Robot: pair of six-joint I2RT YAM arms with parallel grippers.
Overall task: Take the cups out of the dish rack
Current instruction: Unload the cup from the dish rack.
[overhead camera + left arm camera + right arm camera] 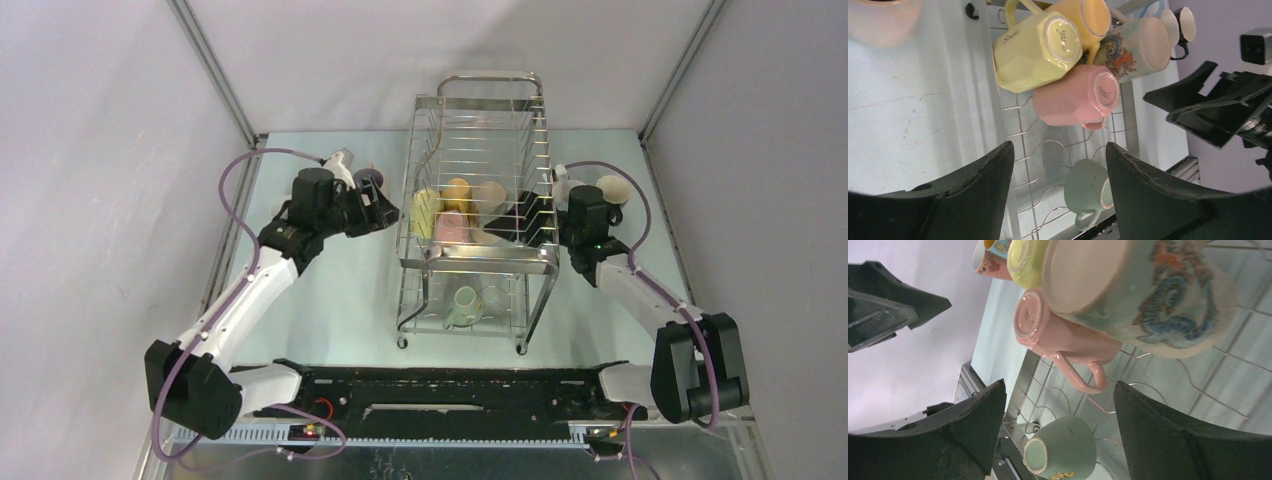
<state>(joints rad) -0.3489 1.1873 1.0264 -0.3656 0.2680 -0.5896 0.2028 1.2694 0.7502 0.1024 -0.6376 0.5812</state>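
The chrome dish rack stands mid-table. Its upper tier holds a pale yellow cup, an orange cup, a patterned cream cup and a pink cup. A pale green cup lies on the lower tier. My left gripper is open and empty at the rack's left side, facing the pale yellow cup and the pink cup. My right gripper is open and empty at the rack's right side, close to the patterned cup and the pink cup.
A pinkish cup stands on the table behind my left gripper. A cream cup and a white cup stand right of the rack, behind my right arm. Grey walls enclose the table on three sides.
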